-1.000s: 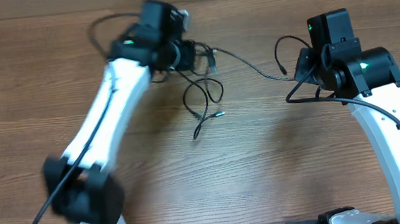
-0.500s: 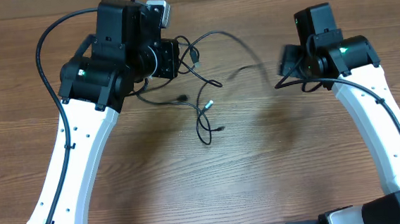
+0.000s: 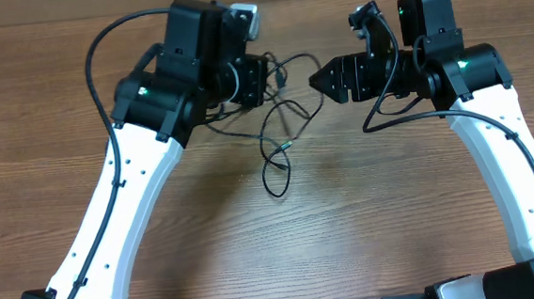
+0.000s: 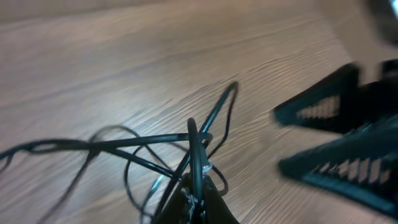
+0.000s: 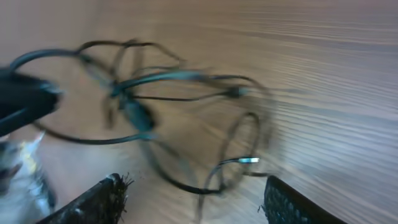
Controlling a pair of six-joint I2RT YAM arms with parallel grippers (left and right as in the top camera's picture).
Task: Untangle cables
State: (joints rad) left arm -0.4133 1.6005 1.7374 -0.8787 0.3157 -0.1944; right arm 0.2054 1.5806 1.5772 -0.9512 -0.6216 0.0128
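Note:
The cables (image 3: 284,146) are thin black wires in a loose tangle at the table's middle back, with one loop trailing toward me. My left gripper (image 3: 271,77) is shut on a strand at the tangle's upper left; in the left wrist view the jaws (image 4: 199,198) pinch one wire (image 4: 194,149) while other loops fan out ahead. My right gripper (image 3: 317,78) points left at the tangle from close by, open and holding nothing. Its fingers (image 5: 106,199) frame the blurred cables (image 5: 168,76) and a silver plug end (image 5: 247,160).
Both white arms reach in from the front edge, left arm (image 3: 130,206) and right arm (image 3: 513,170), each carrying its own thicker black cable. The wooden tabletop (image 3: 367,237) spreads around the tangle. The right gripper's fingers (image 4: 336,143) show in the left wrist view.
The right gripper let go of the strand it was pulling rightward, opened, and swung left toward the tangle. The stretched wire fell back. The left arm shifted, still gripping.

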